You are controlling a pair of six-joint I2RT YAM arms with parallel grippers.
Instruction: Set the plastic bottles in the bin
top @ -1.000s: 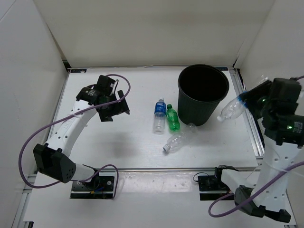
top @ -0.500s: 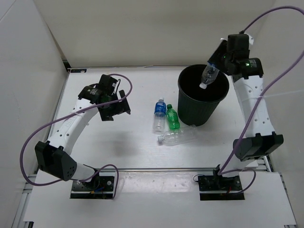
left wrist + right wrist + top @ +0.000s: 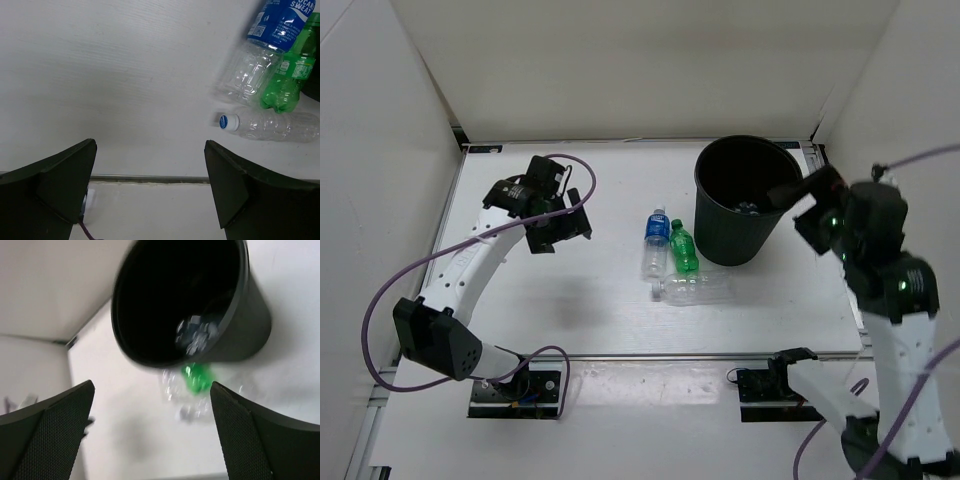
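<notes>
**Lining up the next pick**

A binned bottle glints inside the bin. The blue-label bottle, green bottle and crosswise clear bottle cluster on the worktop just beside it. Right tool hangs by the rim, jaws apart, empty; left tool gapes too. Best pinch the crosswise one mid-body, clear of its neighbours.

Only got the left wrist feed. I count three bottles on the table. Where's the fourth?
Observer: Inside the bin. The right wrist view shows a clear bottle lying at the bottom, though it is blurred.
Operator: Right tool holding anything?
Observer: No. The right tool is open and empty, and the top view puts it by the bin's right side.
</notes>
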